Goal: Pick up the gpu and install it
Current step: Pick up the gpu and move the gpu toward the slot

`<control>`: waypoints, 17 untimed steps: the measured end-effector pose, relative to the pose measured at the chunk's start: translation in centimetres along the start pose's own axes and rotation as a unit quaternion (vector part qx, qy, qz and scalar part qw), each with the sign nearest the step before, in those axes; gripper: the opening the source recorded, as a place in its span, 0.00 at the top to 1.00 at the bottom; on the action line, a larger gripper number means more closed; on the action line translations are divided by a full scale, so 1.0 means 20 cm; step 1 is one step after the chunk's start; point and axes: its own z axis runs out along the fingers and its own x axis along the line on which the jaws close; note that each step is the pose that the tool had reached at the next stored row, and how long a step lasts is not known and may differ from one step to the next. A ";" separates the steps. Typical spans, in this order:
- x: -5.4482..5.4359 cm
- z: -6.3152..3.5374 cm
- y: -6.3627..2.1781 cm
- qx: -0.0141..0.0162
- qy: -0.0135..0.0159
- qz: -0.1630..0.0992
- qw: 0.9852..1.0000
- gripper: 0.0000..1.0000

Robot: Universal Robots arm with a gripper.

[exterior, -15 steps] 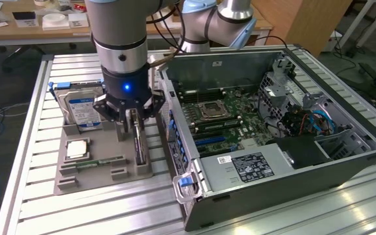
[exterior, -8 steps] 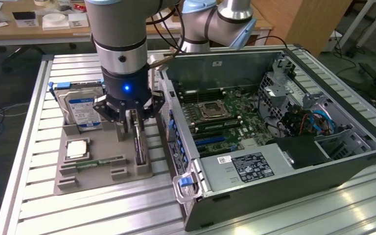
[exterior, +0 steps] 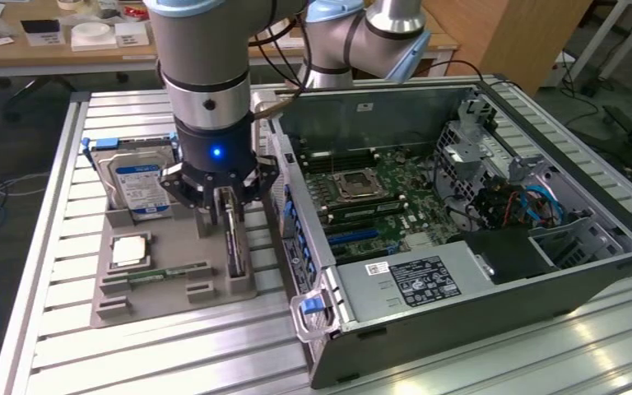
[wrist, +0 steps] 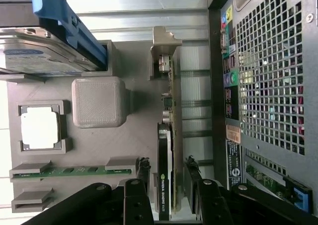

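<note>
The end effector (wrist: 167,162), fingers apart, straddles the gpu (wrist: 164,195) standing on edge in the gray tray (wrist: 139,111).

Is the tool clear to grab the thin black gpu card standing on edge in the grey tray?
Likely yes: the tool is open astride the thin black gpu card, fingers either side, nothing between.

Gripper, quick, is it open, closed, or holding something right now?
Gripper: open, fingers on either side of the graphics card, not clamped on it.
</note>
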 end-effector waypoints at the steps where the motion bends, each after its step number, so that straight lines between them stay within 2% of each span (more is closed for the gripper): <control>1: 0.00 0.009 0.001 0.000 0.000 0.000 1.000 0.58; 5: 0.00 0.045 0.008 0.000 0.000 0.000 1.000 0.58; 9: 0.00 0.052 0.013 0.000 0.000 0.000 1.000 0.58; 15: 0.01 0.103 0.030 0.000 0.000 0.000 1.000 0.58; 17: 0.00 0.107 0.032 0.000 0.000 0.000 1.000 0.58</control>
